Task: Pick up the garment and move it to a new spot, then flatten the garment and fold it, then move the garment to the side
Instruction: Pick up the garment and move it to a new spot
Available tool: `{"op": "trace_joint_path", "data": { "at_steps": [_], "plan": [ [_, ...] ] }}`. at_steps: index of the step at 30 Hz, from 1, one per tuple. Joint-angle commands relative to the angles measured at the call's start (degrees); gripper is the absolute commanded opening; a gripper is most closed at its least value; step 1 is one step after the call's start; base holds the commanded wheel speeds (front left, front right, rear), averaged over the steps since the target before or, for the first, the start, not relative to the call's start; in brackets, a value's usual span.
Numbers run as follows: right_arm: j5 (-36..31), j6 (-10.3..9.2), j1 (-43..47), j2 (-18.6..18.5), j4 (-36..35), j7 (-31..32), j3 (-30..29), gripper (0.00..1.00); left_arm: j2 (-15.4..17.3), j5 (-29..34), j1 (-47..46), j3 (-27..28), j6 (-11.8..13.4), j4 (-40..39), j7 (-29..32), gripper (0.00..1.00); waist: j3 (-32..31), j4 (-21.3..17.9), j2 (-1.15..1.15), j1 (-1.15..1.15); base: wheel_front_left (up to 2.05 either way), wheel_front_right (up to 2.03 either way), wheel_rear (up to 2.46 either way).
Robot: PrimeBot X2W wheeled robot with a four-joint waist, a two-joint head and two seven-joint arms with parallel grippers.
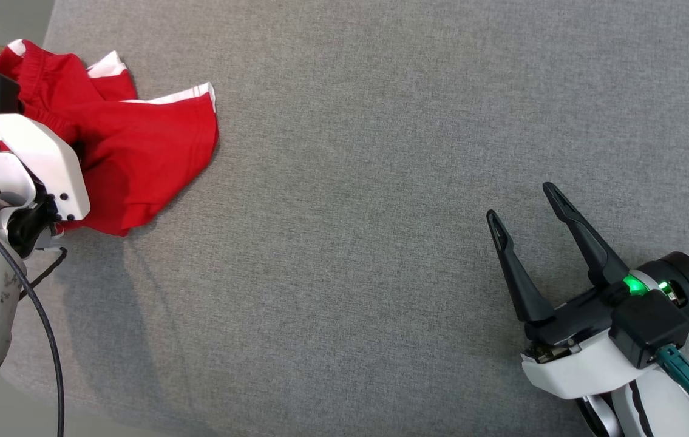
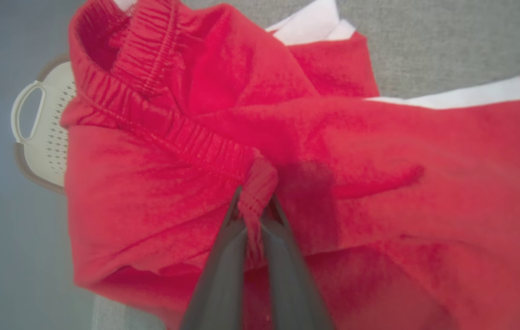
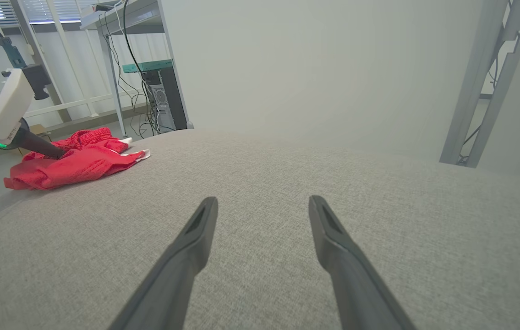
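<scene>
The garment [image 1: 138,139] is a pair of red shorts with white trim, crumpled at the far left of the grey surface. In the left wrist view my left gripper [image 2: 256,201] is shut on a pinch of the garment [image 2: 379,183] by its elastic waistband. The head view shows that gripper's white housing [image 1: 34,158] over the cloth, with its fingers hidden. My right gripper [image 1: 520,200] rests open at the lower right, far from the shorts, nothing between its fingers [image 3: 202,220]. From the right wrist view the garment [image 3: 72,160] lies at the far left.
A grey fabric surface [image 1: 380,182] spreads across the head view. A pale perforated basket [image 2: 44,133] sits just past its left edge, partly under the shorts. A desk with cables [image 3: 150,68] and a metal frame [image 3: 479,91] stand beyond the surface.
</scene>
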Motion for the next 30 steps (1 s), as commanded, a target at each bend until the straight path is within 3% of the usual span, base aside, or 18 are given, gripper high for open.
{"op": "trace_joint_path", "data": {
  "at_steps": [1,17,30],
  "plan": [
    [-0.17,-0.02,0.30,-0.23,0.16,-0.05,-0.34,1.00,0.13,-0.37,-0.36,-0.37,-0.05,0.02,-0.59,0.00,-0.26,0.15,0.00,0.00,0.00,0.00,0.00],
    [1.28,-0.02,0.40,1.67,2.27,-0.04,-0.06,1.00,1.86,-4.38,1.47,-4.79,-0.05,-4.09,-18.28,0.00,-9.16,0.87,0.00,0.00,0.00,0.00,0.00],
    [2.30,-0.02,4.21,3.18,2.70,-0.05,-2.15,1.00,1.76,-12.56,4.72,-5.10,-0.05,-15.90,-28.08,0.00,-18.48,-0.98,0.00,0.00,0.00,0.00,0.00]
  ]
}}
